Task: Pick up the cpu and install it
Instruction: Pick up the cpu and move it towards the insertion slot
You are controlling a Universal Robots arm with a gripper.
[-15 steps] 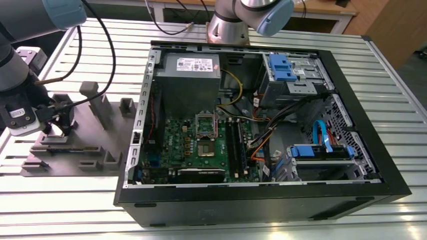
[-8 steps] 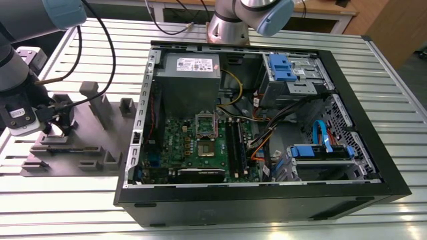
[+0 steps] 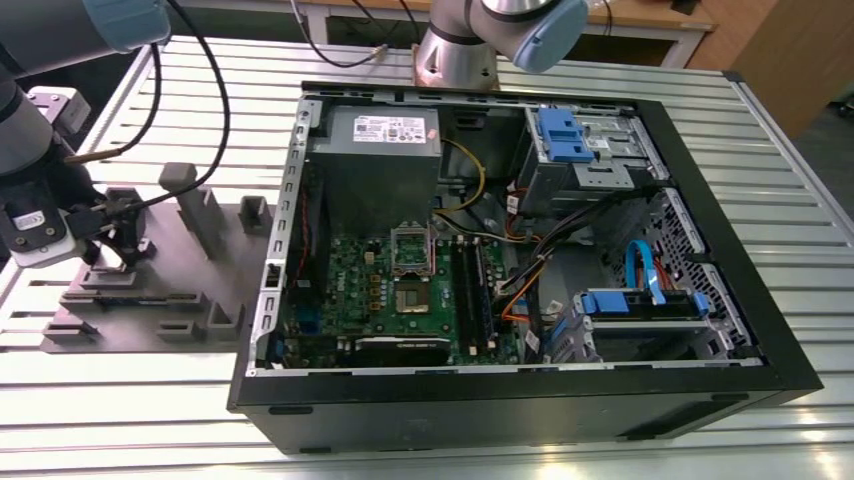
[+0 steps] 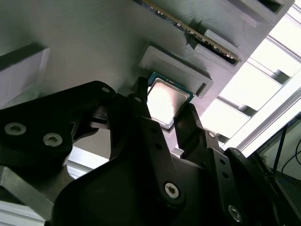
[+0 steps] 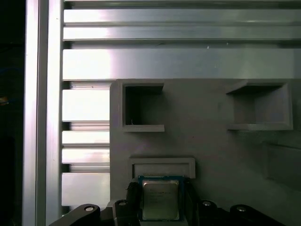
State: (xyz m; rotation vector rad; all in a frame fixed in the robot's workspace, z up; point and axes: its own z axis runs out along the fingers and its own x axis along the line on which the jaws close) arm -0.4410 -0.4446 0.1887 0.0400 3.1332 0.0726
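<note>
cpu (image 5: 160, 200) pinched at the grey holder (image 5: 207, 141)
Opposite edges look clamped by the claw (image 4: 165, 109); it's best held level and square, not tilted.

Glossy metal tops the cpu (image 4: 167, 101); the fingers (image 4: 146, 122) look matt black.

**Grey tubes, pale blue caps, black gripper**

In the exterior view the arm (image 3: 454, 40) is made of round silver-grey tubes. Its joints are closed by pale blue caps (image 3: 545, 35). Thin black cables (image 3: 200, 100) loop beside it toward the wrist, where a white block (image 3: 30, 235) is mounted. In the second wrist view the gripper (image 4: 164, 113) is matte black. It is built from flat linkage plates (image 4: 56, 122) with rounded ends, pinned by silver screws (image 4: 171, 189) with recessed sockets. Its fingers (image 4: 141, 106) are narrow black bars.
</note>
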